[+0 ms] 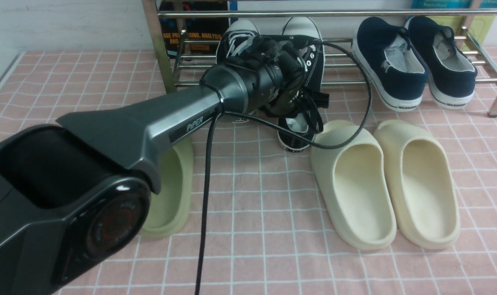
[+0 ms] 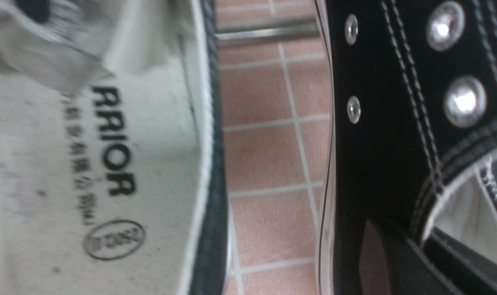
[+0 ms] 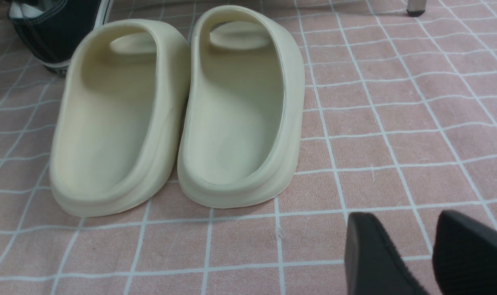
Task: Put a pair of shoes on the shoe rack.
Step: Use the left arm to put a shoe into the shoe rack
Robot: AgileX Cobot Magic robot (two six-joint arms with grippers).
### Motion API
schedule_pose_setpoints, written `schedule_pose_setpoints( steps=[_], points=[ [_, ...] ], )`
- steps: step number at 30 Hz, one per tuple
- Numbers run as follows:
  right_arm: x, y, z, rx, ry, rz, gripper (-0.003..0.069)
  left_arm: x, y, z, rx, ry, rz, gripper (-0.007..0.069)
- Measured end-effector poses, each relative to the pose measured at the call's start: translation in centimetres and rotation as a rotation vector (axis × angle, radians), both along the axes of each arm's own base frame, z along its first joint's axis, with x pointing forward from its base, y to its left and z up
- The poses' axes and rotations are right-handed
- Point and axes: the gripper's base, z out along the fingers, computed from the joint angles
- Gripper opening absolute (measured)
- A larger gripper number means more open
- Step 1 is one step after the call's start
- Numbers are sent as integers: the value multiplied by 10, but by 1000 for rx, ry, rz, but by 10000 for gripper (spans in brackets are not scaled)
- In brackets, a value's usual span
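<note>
Black canvas sneakers (image 1: 316,67) lean on the shoe rack (image 1: 343,83) at your left hand (image 2: 402,241), which is closed on one's side wall, the other just beside it. Your right hand (image 3: 410,250) stands partly open, holding nothing.

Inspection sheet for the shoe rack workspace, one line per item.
Surface: pink checked cloth, slight ripples.
Job's things: left black sneaker and right black sneaker, toes over the rack; right one's heel juts further out.
Clutter: cream slides in front; green slide partly hidden by left arm; navy shoes on rack.
Left gripper: fingers shut on right black sneaker's collar.
Right gripper: open, nothing held.
Cables: black cable loops from left arm, crossing in front of right sneaker and a cream slide.
Surroundings: books behind rack.
</note>
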Motion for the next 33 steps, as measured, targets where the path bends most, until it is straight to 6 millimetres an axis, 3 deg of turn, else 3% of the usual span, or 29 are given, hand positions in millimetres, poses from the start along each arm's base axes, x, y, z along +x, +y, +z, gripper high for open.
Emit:
schedule_pose_setpoints(
  steps=[7,10,24,33],
  points=[
    [0,0,0,0,0,0,240,11,6,41,-150,-72,92,18],
    [0,0,0,0,0,0,240,17,10,48,-200,-106,109,18],
    [0,0,0,0,0,0,240,36,21,40,-381,-127,228,20],
    [0,0,0,0,0,0,240,40,24,38,-391,-139,270,25]
  ],
)
